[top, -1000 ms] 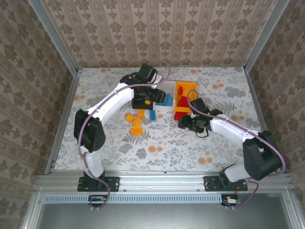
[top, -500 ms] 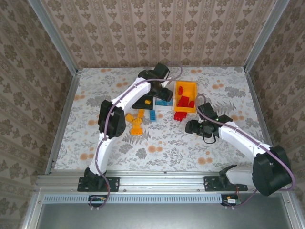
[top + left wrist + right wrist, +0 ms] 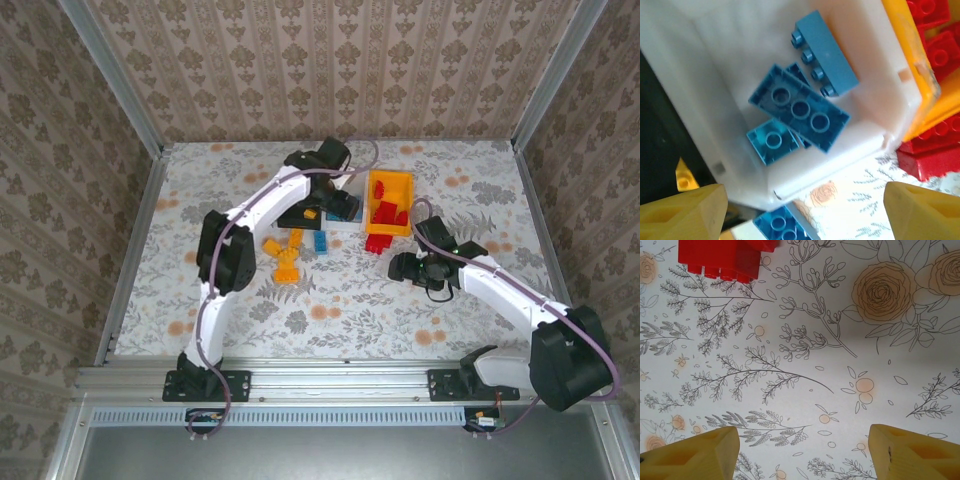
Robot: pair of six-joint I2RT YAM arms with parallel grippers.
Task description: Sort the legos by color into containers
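Stock of the white bin: blue legos, with the left gripper above its near edge, fingers spread wide and nothing between them. Orange-yellow bin against the white bin's right side holds red legos; black bin on its left holds one yellow lego. In front of the white bin on the table lie loose yellow legos, a loose blue lego and loose red legos; right gripper farther right of them, nearer the arm bases, fingers apart and holding nothing.
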